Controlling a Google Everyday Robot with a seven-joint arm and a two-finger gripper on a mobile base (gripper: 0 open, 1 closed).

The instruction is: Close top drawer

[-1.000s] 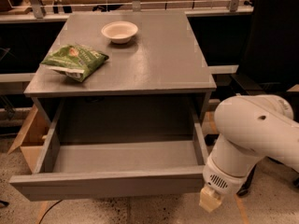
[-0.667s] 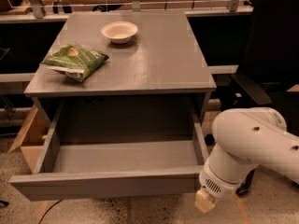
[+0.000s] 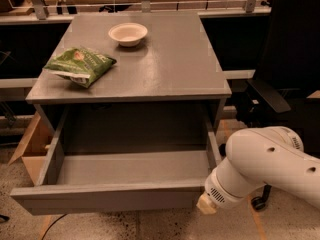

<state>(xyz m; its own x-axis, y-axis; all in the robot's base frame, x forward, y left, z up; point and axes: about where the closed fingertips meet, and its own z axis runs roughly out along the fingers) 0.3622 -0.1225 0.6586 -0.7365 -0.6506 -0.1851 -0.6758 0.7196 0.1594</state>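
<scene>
Since a second ago our arm has slid left, bringing the gripper (image 3: 206, 204) just beside the front right corner of the top drawer (image 3: 100, 200); whether it is clenched or released we cannot tell. We see the drawer pulled far out under the cabinet top (image 3: 170, 69), which bears a bowl (image 3: 128, 34) and a green bag (image 3: 80, 65).

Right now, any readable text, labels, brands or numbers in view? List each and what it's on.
No text can be read anywhere.
Print on the green bag on the cabinet top: too blurred to read.
No markings visible on the white bowl, the top drawer front or the arm.
No label visible on the gripper, by the open drawer's front right corner.
</scene>
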